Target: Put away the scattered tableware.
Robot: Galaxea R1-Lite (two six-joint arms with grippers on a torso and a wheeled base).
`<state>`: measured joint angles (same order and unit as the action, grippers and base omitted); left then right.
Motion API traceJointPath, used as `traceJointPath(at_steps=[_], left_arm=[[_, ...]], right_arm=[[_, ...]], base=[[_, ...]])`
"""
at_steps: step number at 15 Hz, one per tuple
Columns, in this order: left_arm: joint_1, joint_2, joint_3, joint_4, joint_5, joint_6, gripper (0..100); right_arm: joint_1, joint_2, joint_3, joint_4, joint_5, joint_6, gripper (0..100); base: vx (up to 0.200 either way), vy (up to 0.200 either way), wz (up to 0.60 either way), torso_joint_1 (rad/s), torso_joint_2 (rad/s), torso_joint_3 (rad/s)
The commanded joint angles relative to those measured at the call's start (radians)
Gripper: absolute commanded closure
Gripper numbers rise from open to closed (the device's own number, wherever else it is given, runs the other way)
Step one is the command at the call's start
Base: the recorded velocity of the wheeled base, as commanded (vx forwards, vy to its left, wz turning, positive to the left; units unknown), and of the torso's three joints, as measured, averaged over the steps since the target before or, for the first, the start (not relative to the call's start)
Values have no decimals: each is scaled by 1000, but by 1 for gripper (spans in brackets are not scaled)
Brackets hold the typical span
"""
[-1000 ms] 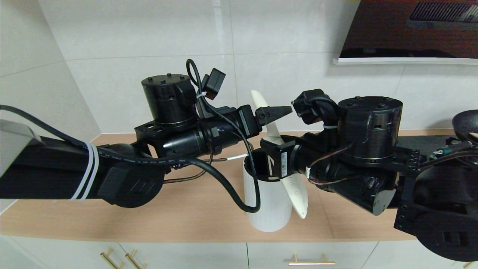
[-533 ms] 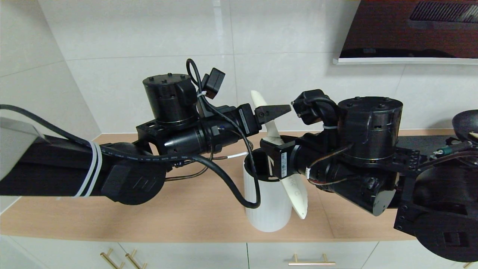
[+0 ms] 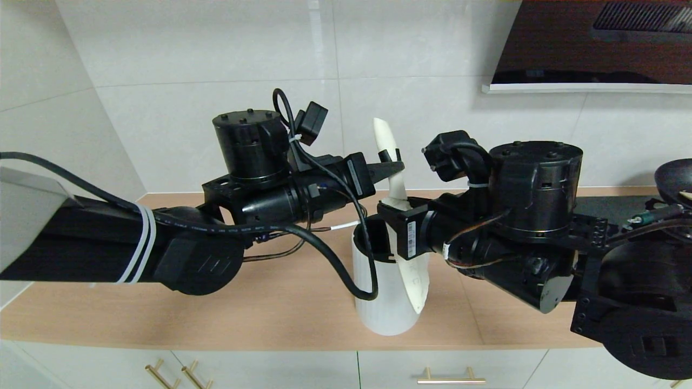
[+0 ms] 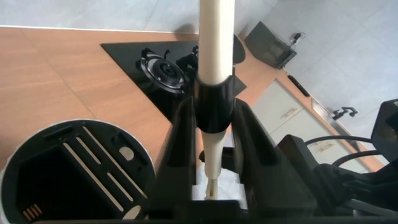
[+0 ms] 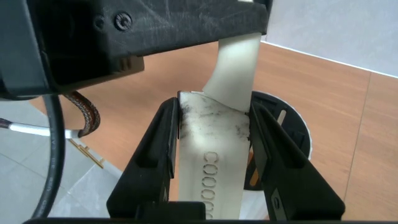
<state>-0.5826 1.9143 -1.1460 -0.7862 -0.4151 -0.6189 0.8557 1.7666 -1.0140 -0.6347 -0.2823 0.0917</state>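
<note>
- Since a second ago, the white paddle (image 3: 397,186) has swung more upright, its lower blade drawing in toward the holder (image 3: 386,308).
- It hangs at the middle of the head view, handle tip up, blade overlapping the holder's right side.
- Left gripper (image 3: 390,165) is clenched on the handle, upper centre.
- Right gripper (image 3: 396,207) grasps the blade's top just below, fingers (image 5: 163,134) pressed to both edges.
- White, compartmented holder stands on the wooden counter (image 3: 270,302), lower centre.
- A black hob (image 4: 165,65) lies beyond.
</note>
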Motion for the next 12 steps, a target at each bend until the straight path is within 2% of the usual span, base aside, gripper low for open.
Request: traceJointPath(at_steps=[1,8,9,12], left_arm=[[1,-3,0,-1,1,-1,100],[1,-6,0,-16,22,-1,100],[0,-8,0,-27,24,-1,100],[0,-31,5,-35,41,-1,100]], right_arm=[[0,-1,2,-2,0,0,100],[0,-3,-1,-3,-20,-1,100],[0,-6,-3,-3,-23,0,0],[0,-21,0,-7,-23,8,0]], base=[[0,0,0,0,0,0],[0,0,0,0,0,0],[0,0,0,0,0,0],[0,0,0,0,0,0]])
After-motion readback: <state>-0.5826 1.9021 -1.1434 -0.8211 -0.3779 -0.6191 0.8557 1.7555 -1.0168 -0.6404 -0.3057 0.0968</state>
